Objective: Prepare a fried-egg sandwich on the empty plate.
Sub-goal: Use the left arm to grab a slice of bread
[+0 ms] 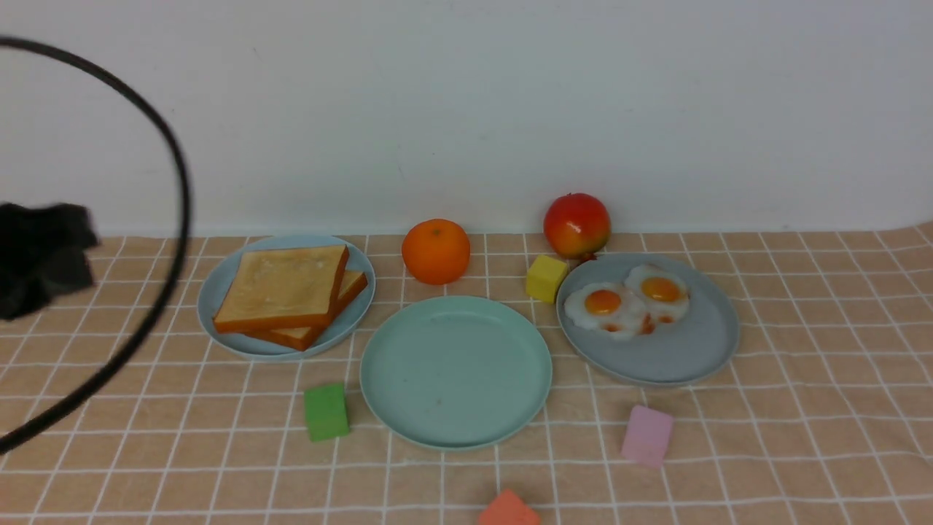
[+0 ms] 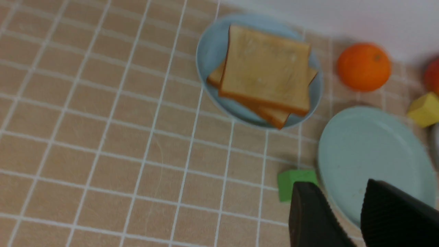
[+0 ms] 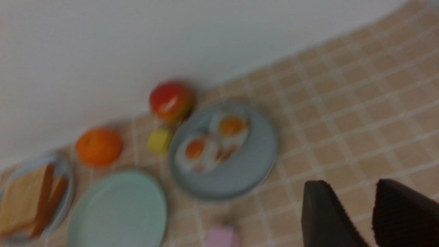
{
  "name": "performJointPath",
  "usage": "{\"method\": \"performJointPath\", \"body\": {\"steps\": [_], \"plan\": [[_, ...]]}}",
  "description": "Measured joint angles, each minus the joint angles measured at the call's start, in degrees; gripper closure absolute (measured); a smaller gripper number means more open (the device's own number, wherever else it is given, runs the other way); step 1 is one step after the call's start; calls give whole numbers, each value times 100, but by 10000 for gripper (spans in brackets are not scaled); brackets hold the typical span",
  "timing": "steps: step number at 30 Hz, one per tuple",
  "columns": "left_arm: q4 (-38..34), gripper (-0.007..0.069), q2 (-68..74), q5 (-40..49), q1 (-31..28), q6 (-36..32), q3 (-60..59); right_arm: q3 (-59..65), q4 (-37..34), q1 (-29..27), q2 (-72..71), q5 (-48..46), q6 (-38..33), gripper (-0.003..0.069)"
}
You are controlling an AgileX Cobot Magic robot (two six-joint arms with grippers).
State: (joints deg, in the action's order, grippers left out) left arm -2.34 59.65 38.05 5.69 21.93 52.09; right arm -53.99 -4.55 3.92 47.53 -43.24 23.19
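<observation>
Peach checked cloth covers the table. On it, in the middle and near, lies the mint-green plate with nothing on it, so I judge that the sandwich is not yet begun. The two toast slices are stacked on the pale blue plate, left of it and farther back. The fried eggs lie on the grey-blue plate at its right.

The first step is probably to bring one toast slice over. The left gripper has its fingers apart and carries nothing, and the same is true of the right gripper. The left one should close on the crust of the upper slice only, lift it straight so the lower slice is not dragged, and lay it flat in the centre, because the mint-green plate has little room to spare. The green block sits just beside that plate and should not be pushed.

In the front view the left arm is only a dark blur at the left edge, and the right arm is not seen. The right wrist view is smeared. The lower slice is mostly covered. I cannot tell if the two eggs are joined or merely touching. An orange-red block is cut off at the near edge.
</observation>
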Motion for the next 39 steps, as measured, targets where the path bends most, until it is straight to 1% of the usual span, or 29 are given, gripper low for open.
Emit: {"method": "performJointPath", "body": {"steps": [1, 2, 3, 4, 7, 8, 9, 11, 14, 15, 17, 19, 22, 25, 27, 28, 29, 30, 31, 32, 33, 34, 35, 36, 37, 38, 39], "plan": [[-6, 386, 41, -16, 0, 0, 0, 22, -138, 11, 11, -5, -58, 419], [-41, 386, 311, -183, 0, -6, 0, 97, -565, 98, 87, -46, -535, 419], [-47, 386, 383, -261, 0, -4, 0, 137, -775, 147, 118, -58, -688, 419], [-58, 386, 620, -411, 0, -15, 0, 221, -1178, 252, 178, -83, -1260, 419], [-79, 386, 1157, -587, 0, -19, 117, 308, -2053, 509, 348, -237, -2427, 419], [-79, 386, 1272, -562, 0, -19, 180, 318, -2297, 574, 400, -288, -2754, 419], [-79, 386, 1433, -502, 0, -19, 286, 324, -2430, 616, 439, -348, -2929, 419], [-79, 386, 1958, -206, 0, -85, 742, 331, -2862, 696, 518, -483, -3560, 419], [-127, 386, 2635, 479, 0, -346, 1455, 331, -3241, 767, 549, -601, -4255, 419], [-127, 386, 2683, 538, 0, -372, 1510, 331, -3241, 772, 549, -609, -4255, 419], [-226, 386, 3348, 1375, 0, -818, 2241, 331, -3549, 893, 555, -693, -4873, 419], [-249, 386, 3718, 1781, 0, -1040, 2776, 331, -3776, 1014, 555, -789, -5327, 419], [-243, 381, 4170, 1990, 0, -1178, 3403, 331, -4119, 1166, 555, -941, -5910, 419], [-238, 351, 4510, 1913, 0, -1212, 3879, 331, -4449, 1252, 555, -1098, -6339, 418], [-224, 327, 4643, 1873, 0, -1241, 4048, 331, -4544, 1269, 555, -1136, -6458, 418], [-128, 282, 4848, 1808, 0, -1263, 4260, 331, -4604, 1273, 555, -1168, -6537, 418], [-65, 256, 4964, 1794, 0, -1270, 4359, 331, -4617, 1273, 555, -1183, -6571, 418], [-52, 256, 4964, 1794, 0, -1270, 4359, 331, -4625, 1273, 555, -1183, -6577, 418], [-65, 216, 5164, 1789, -49, -1373, 4492, 331, -4631, 1273, 555, -1182, -6612, 418], [-98, 207, 5216, 1783, -67, -1454, 4518, 331, -4631, 1273, 555, -1184, -6617, 418], [-390, 179, 5457, 1778, -191, -1726, 4600, 331, -4631, 1273, 555, -1189, -6630, 418], [-679, 172, 5561, 1769, -308, -1877, 4621, 331, -4631, 1273, 555, -1203, -6630, 418], [-740, 170, 5611, 1760, -334, -1954, 4625, 331, -4631, 1273, 555, -1201, -6630, 418], [-1494, 163, 5845, 1736, -633, -2321, 4627, 331, -4631, 1273, 555, -1208, -6630, 418], [-1816, 162, 5927, 1725, -769, -2474, 4627, 331, -4633, 1273, 555, -1208, -6630, 418], [-1897, 161, 5943, 1725, -804, -2516, 4627, 331, -4633, 1273, 555, -1214, -6630, 418], [-2428, 159, 6042, 1712, -1008, -2752, 4627, 331, -4637, 1273, 555, -1215, -6630, 418]]}}
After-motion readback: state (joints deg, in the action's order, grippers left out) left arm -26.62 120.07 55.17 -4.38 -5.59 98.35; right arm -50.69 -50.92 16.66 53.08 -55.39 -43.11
